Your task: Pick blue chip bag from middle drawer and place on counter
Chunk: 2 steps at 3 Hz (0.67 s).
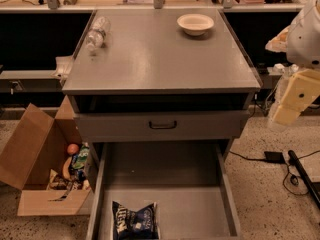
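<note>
Small dark blue crinkly chip bag (134, 220) lies at bottom of frame, front left in open wide grey metal drawer (195, 209). Pale yellow gripper (292, 99) at right edge, well apart; wide or narrow, cannot tell. Best: come straight down, grab bag middle, lift clear of walls, go up to flat grey cabinet top (160, 59)

The counter (160, 59) lay free at centre, with a water bottle (96, 33) at 10 o'clock and a bowl (195, 24) at 1. The middle drawer (170, 174) gaped open from above, with the upper drawer front (120, 126) overhanging at 12. The gripper (291, 103), seemingly, hung at 3 o'clock.
</note>
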Motion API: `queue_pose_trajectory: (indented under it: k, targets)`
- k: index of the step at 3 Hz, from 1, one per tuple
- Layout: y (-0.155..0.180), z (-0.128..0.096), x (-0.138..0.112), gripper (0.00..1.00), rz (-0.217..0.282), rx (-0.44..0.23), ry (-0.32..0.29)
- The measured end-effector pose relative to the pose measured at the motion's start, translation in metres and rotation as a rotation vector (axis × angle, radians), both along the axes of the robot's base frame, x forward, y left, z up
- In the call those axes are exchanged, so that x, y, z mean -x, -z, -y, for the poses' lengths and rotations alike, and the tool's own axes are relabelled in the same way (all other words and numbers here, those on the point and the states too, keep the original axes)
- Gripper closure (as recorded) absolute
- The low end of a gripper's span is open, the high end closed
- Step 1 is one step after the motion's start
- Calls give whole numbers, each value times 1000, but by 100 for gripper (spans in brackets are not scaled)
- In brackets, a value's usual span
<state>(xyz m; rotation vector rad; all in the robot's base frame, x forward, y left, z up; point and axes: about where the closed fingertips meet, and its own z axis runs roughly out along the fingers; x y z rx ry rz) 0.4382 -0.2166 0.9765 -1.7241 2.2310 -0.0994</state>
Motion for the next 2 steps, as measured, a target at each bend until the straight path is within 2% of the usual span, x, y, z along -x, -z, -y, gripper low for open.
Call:
queue_pose_trajectory:
  k: [1,2]
  targets:
    - [0,0,0,0,0,0,0]
    - [18,-20,2,0,-6,-13,-36]
